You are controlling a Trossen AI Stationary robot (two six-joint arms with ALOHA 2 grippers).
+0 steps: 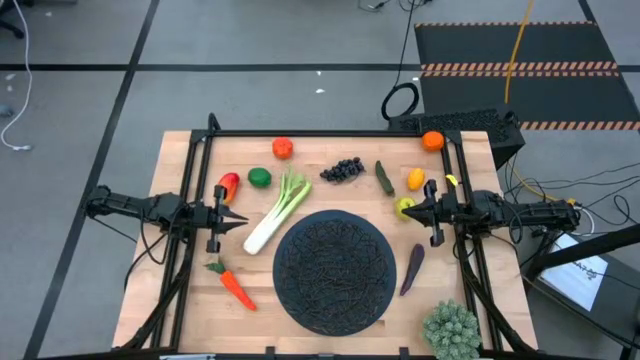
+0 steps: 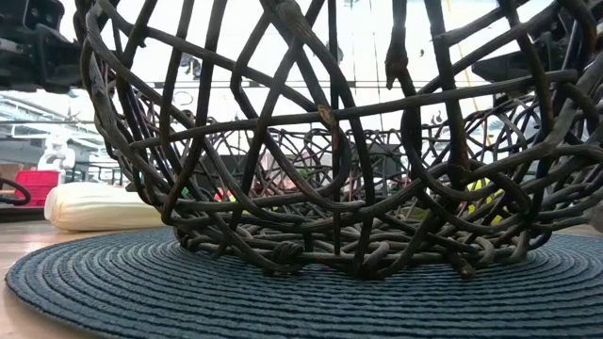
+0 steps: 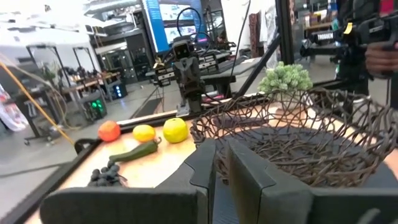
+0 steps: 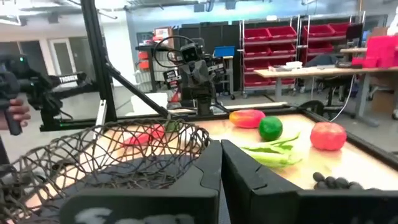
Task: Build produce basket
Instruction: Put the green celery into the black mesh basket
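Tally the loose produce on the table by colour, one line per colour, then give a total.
Orange: 2 (orange, carrot)
Red: 2 (tomato, pepper)
Green: 3 (lime, pickle, leek)
Yellow: 2 (lemon, apple)
Purple or dark: 2 (grapes, eggplant)
Total: 11

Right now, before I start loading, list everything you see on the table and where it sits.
basket: 1, black woven, centre front, empty
leek: 1, white-green, left of basket
carrot: 1, orange, front left
pepper: 1, red-yellow, left
lime: 1, green, beside pepper
tomato: 1, red, far side
grapes: 1 bunch, dark, far centre
pickle: 1, green, right of grapes
orange: 1, far right
lemon: 1, yellow, right
apple: 1, yellow-green, right
eggplant: 1, purple, right of basket
spiky clump: 1, pale green, front right
left gripper: shut, left of leek
right gripper: shut, by apple
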